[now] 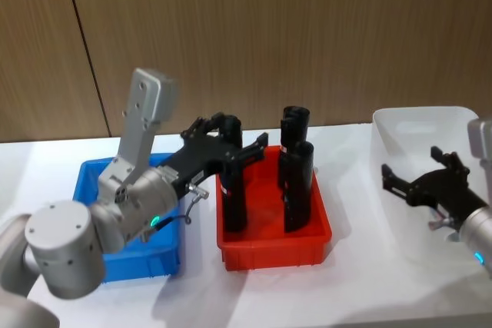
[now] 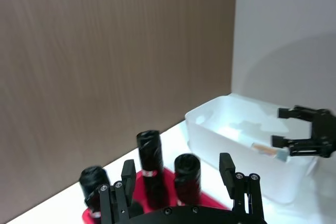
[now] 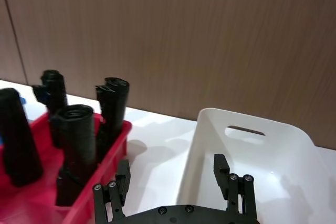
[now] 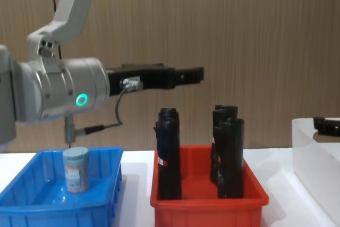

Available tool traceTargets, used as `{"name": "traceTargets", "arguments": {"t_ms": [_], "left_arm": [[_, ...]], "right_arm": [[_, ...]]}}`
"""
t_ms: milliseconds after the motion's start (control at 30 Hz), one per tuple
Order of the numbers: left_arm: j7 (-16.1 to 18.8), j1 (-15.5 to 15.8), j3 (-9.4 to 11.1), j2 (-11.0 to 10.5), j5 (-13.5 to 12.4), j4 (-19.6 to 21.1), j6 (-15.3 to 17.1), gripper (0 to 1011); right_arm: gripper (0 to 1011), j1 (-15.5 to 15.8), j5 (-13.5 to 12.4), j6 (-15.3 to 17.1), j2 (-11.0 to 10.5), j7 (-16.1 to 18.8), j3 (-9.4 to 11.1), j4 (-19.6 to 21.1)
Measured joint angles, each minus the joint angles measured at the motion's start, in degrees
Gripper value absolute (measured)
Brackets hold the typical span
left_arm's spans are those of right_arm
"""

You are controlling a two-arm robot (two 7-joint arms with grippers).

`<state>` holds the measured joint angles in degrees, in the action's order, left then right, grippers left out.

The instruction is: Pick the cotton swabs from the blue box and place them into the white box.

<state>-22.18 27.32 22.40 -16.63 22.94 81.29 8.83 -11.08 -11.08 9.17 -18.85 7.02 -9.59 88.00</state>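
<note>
One jar of cotton swabs (image 4: 76, 169) with a pale lid stands upright in the blue box (image 4: 32, 206) at the left. My left gripper (image 1: 238, 134) hangs open and holds nothing, high above the gap between the blue box (image 1: 88, 182) and the red bin; the chest view has it (image 4: 191, 74) well above the jar. My right gripper (image 1: 409, 162) is open over the white box (image 1: 430, 117) at the right. From the left wrist, a small clear item with a tan label (image 2: 265, 149) lies inside the white box (image 2: 210, 124), below the right gripper (image 2: 278, 126).
A red bin (image 1: 277, 247) with four tall black rolls (image 4: 169, 152) stands between the two boxes, directly under the left gripper's fingers. A wood-panelled wall closes the table's far side. Bare white table lies in front of the bins.
</note>
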Motion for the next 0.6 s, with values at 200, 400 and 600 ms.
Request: {"name": "traceTargets", "arguments": {"t_ms": [200, 400, 600], "left_arm": [[4.7, -3.0, 0.8, -1.1, -2.4, 2.6, -1.8, 999], [9.2, -5.9, 1.6, -2.3, -4.9, 5.1, -3.5, 1000], [13.7, -8.8, 2.4, -3.4, -7.3, 7.6, -5.2, 1000]], "right_arm": [[1001, 3.4, -1.6, -2.1, -0.1, -0.9, -1.0, 3.8], [1001, 6.8, -3.1, -4.1, -0.3, -1.8, -1.9, 7.5], [1002, 9.8, -4.5, -6.0, -0.4, -2.6, -2.8, 10.9]]}}
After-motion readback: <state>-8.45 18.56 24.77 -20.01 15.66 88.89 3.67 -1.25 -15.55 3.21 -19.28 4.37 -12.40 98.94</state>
